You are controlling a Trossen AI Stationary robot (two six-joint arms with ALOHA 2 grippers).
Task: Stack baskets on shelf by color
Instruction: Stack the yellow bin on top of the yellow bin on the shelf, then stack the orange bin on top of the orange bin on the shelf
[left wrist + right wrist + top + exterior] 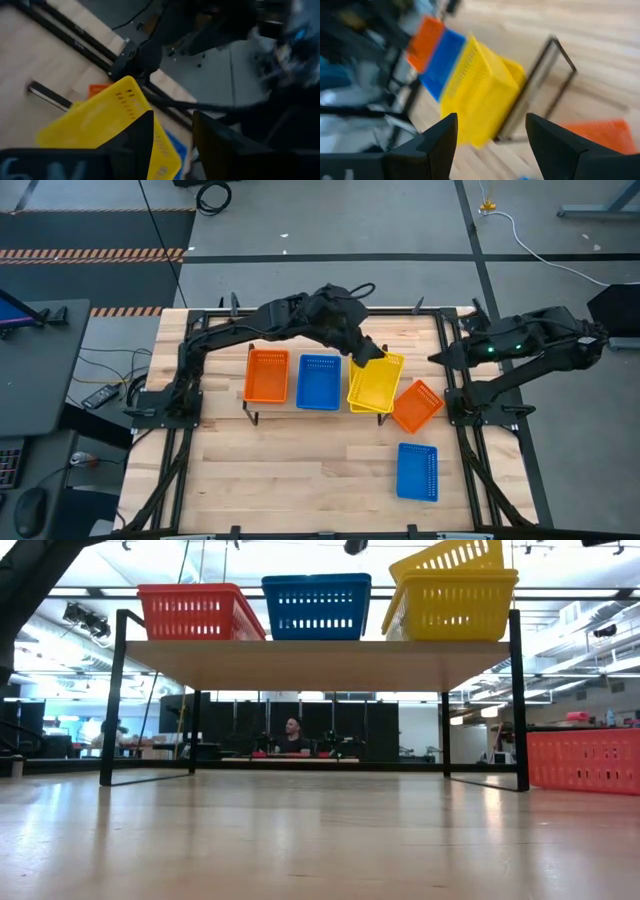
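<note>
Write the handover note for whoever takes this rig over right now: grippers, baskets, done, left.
Left gripper: open, over the far edge of the top yellow basket, which sits tilted, not nested flat.
Right gripper: open, empty, moving over the table's right side.
Shelf: orange stack, blue stack, yellow stack, left to right.
Done: all three colours started on the shelf.
Left: seat the tilted yellow one; shelve the loose orange basket and loose blue basket from the tabletop.
</note>
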